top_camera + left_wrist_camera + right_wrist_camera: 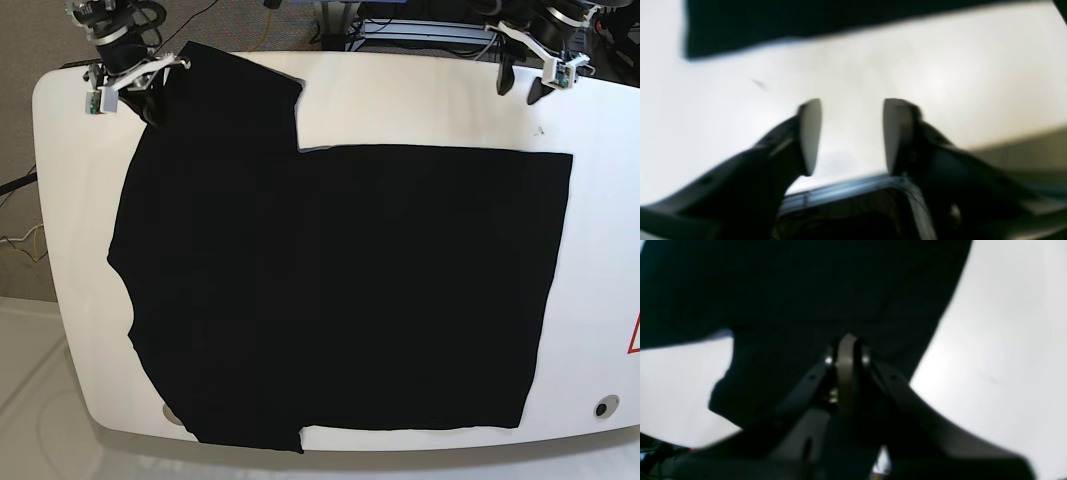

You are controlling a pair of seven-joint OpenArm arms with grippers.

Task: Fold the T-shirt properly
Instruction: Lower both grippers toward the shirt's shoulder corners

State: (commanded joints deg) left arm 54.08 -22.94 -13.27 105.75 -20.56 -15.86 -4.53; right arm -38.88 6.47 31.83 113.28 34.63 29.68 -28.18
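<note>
The T-shirt lies spread flat across most of a smooth white table with rounded corners, a broad matte black sheet of cloth with straight hem edges on the right side of the base view and a sleeve reaching toward the far left corner. There the right gripper sits on the sleeve; in the right wrist view its dark, curved fingers are pressed together with black fabric lying flat beneath the pale tips, holding no fold of the shirt. The left gripper hangs over bare table near the far right corner, apart from the cloth. In the left wrist view its two flat, pale pads stand spread with glossy white tabletop showing between them, and the shirt's blurred black edge lies beyond.
</note>
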